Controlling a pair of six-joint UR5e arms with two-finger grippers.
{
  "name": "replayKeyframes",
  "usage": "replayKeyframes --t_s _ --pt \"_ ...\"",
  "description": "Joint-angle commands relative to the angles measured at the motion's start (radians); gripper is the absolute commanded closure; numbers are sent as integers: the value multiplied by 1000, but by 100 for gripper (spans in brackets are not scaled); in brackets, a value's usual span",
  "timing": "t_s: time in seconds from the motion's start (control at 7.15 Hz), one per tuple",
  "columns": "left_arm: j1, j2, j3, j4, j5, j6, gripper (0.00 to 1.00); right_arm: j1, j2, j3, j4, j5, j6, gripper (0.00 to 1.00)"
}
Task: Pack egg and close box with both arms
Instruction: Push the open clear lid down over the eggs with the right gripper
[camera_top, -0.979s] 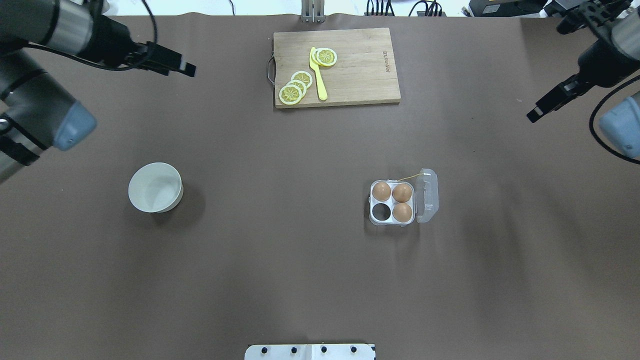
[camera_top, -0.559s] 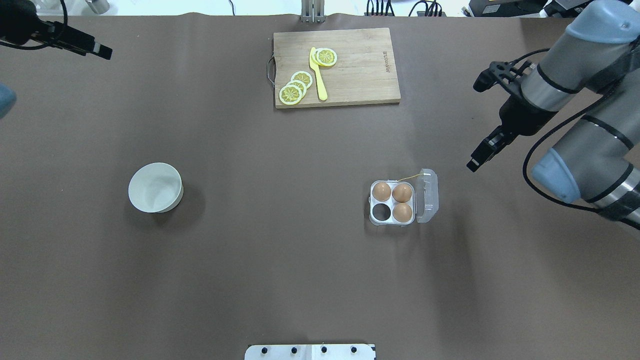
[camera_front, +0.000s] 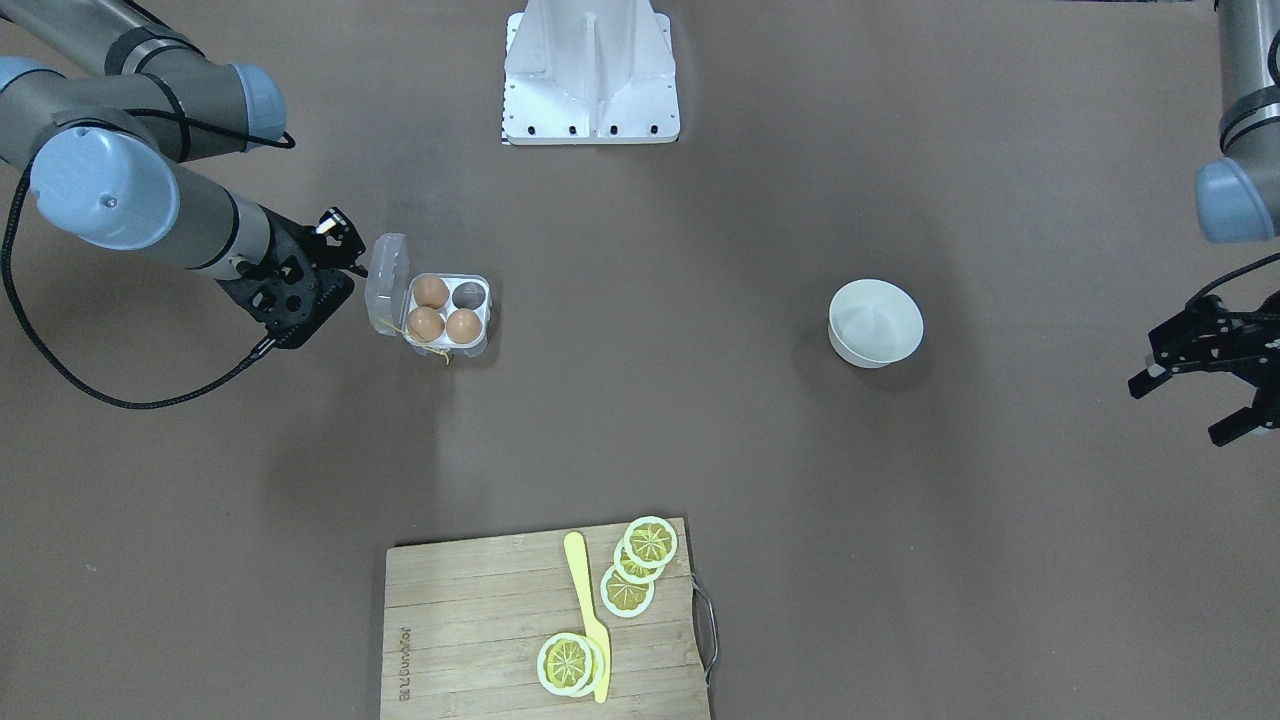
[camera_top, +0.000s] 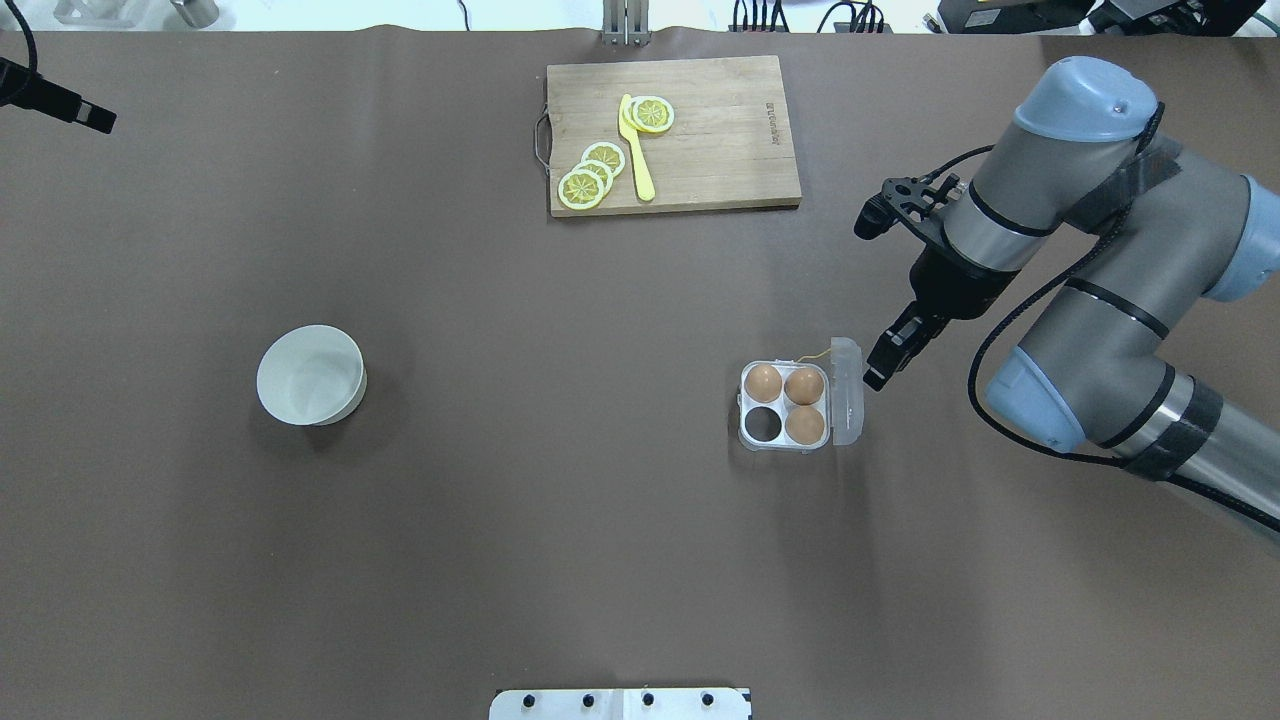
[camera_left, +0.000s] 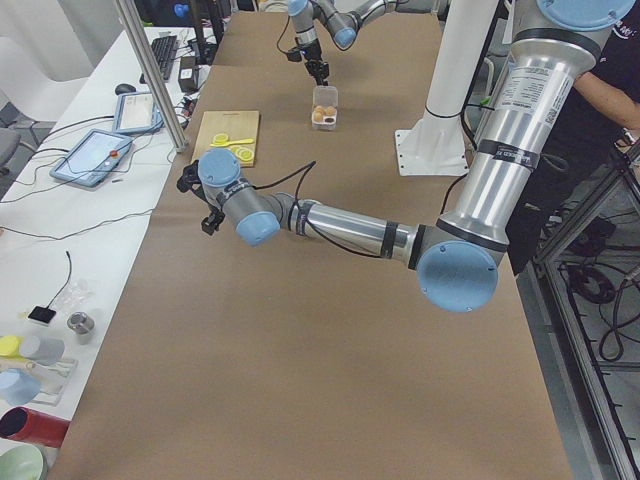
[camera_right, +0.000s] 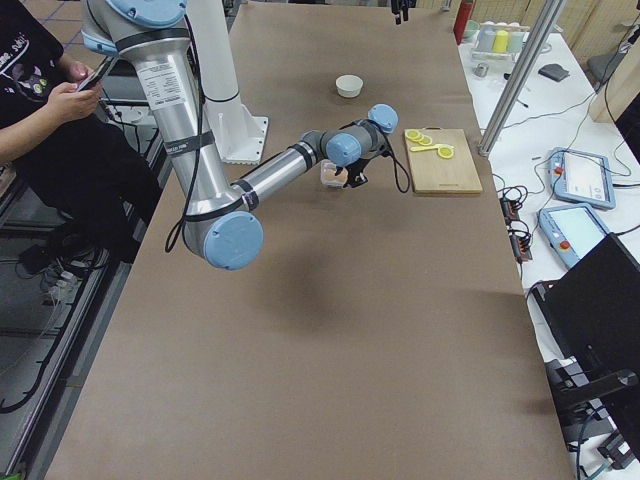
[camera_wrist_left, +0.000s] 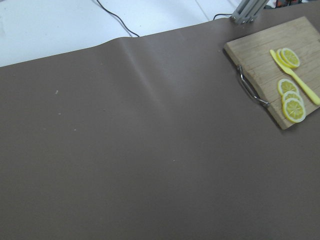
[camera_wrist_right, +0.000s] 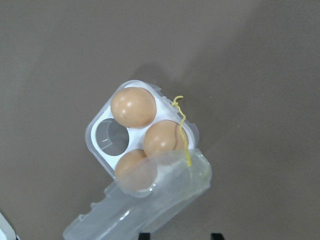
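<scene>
The brown table (camera_top: 550, 520) is widest. My right arm (camera_top: 1090, 330) reaches in over it. The wooden cutting board (camera_top: 720, 130) lies at the far edge, and the white bowl (camera_top: 310, 372) is on my left. The box (camera_top: 742, 412) sits right of centre, its clear lid (camera_top: 848, 395) tilted up. My right gripper (camera_top: 885, 358), fingers apart, hangs just beside that lid. My left gripper (camera_front: 1178, 412), fingers spread and empty, is far off. Three eggs (camera_top: 763, 382) fill cells and one cell is bare.
</scene>
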Motion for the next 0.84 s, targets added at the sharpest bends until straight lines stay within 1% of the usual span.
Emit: replayKeyframes --t_s 0.0,0.28,0.42,0.56,0.7 --pt "-14 22 -1 12 1 34 5 -25 37 -9 -1 1 5 47" --pt "-14 36 -1 12 1 59 5 -57 59 -20 -1 -9 24 47" --pt "-16 38 -1 12 1 59 5 -88 71 -23 0 -54 40 45" --pt "-14 41 -2 12 1 59 5 -91 73 -23 0 -64 42 39" --pt "-16 42 -2 12 -1 59 5 -83 70 -17 0 -65 42 0"
